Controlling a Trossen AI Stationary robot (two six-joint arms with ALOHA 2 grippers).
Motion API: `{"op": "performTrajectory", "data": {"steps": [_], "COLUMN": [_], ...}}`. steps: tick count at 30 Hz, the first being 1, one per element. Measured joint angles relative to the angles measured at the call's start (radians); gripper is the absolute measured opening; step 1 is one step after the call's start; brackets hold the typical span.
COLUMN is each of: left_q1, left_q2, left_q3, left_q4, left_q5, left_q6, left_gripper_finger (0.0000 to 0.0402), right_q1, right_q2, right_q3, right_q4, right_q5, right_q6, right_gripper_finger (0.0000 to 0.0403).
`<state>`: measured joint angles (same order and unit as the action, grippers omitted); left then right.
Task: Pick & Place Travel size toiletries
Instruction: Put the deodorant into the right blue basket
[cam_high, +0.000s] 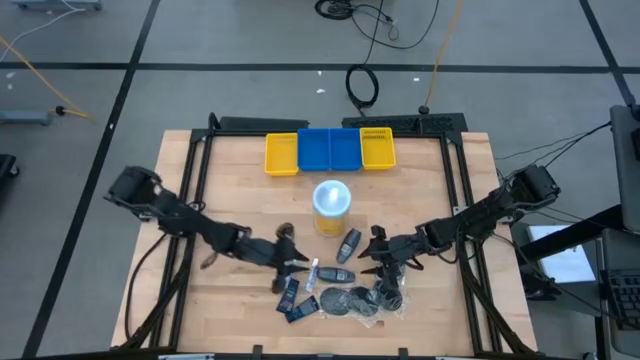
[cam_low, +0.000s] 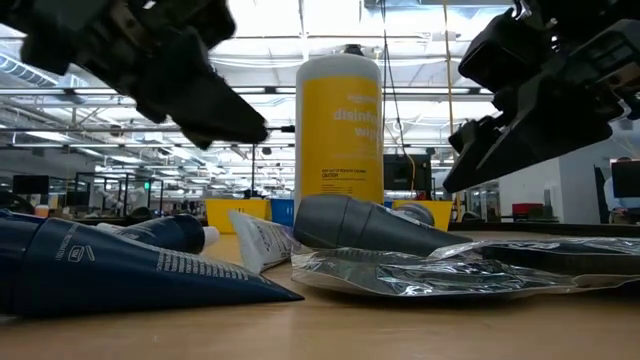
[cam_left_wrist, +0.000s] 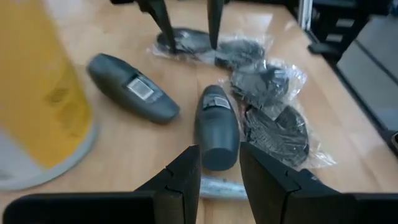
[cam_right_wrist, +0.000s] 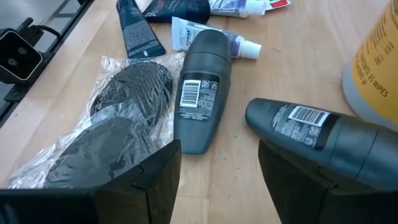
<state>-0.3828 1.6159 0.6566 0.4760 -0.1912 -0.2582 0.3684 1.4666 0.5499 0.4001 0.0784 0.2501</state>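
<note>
The toiletries lie in a heap near the table's near edge. Two dark grey mini bottles (cam_high: 347, 245) (cam_high: 335, 273) lie on their sides, with a white tube (cam_high: 313, 272), navy tubes (cam_high: 290, 292) and round dark packets in clear wrap (cam_high: 362, 300) beside them. My left gripper (cam_high: 296, 262) hovers open at the heap's left. In its wrist view the gap (cam_left_wrist: 219, 180) stands over the white tube (cam_left_wrist: 217, 186), with one grey bottle (cam_left_wrist: 216, 127) just ahead. My right gripper (cam_high: 374, 258) hovers open at the heap's right, above a grey bottle (cam_right_wrist: 199, 106) and packets (cam_right_wrist: 118, 118).
A tall yellow and white canister of wipes with a pale lid (cam_high: 331, 207) stands just behind the heap. A row of yellow and blue bins (cam_high: 330, 148) sits at the table's far edge. Bare wood lies to the left and right of the heap.
</note>
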Motion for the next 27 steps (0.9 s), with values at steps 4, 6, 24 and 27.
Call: {"op": "performTrajectory", "data": {"steps": [4,6,24,27], "left_q1": [0.003,0.003,0.014,0.017], "left_q2": [0.089,0.116,0.226,0.226], "left_q3": [0.081,0.112,0.263,0.263], "left_q4": [-0.072,-0.106,-0.302,-0.283], "left_q5": [0.019,0.019,0.033,0.033], "left_q6": [-0.018,-0.038,-0.035,-0.033], "left_gripper_finger": [0.0113,0.0113,0.0113,0.0113], "right_q1": [0.013,0.021,0.026,0.025], "right_q2": [0.0,0.001,0.235,0.283], "right_q3": [0.0,0.0,0.027,0.067], "right_q4": [0.0,0.001,0.218,0.218], "right_q5": [0.0,0.003,0.0,-0.001], "right_q6": [-0.001,-0.005,-0.008,-0.008], "right_gripper_finger": [0.021,0.021,0.0222,0.0235]}}
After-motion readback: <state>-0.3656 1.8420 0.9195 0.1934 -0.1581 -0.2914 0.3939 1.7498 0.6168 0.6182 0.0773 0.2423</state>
